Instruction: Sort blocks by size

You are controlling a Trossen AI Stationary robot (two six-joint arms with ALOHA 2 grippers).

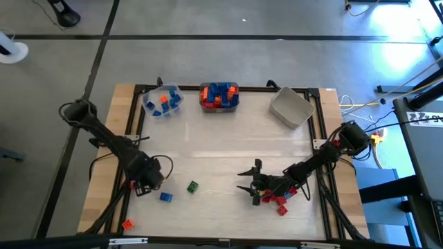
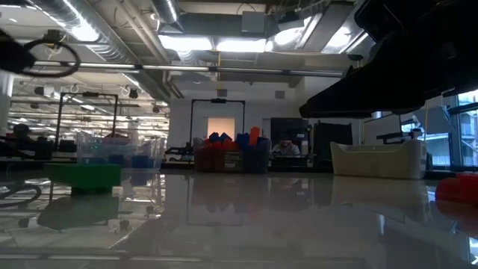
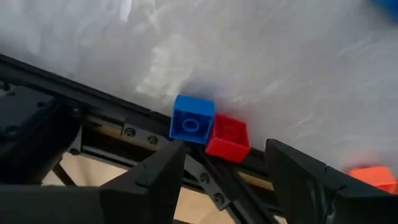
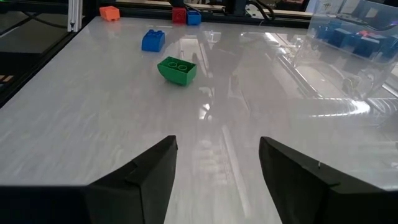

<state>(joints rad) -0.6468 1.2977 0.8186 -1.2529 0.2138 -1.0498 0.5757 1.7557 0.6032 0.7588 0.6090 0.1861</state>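
Left gripper (image 3: 221,171) jaws spread over small blue studded brick (image 3: 192,118) touching red brick (image 3: 227,137) — right gripper (image 4: 217,168) also spread, empty.

Overhead and right wrist cameras share the green block (image 1: 192,186); low camera faces across.

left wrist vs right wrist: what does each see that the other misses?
Only the left wrist view: the left gripper, open, above a small blue block touching a red block against the table's black edge rail.

Only the right wrist view: the right gripper, open over bare table, a green block, a larger blue block and a clear bin of blue blocks.

Both: the blue-and-red pair (far off in the right wrist view) and an orange block.
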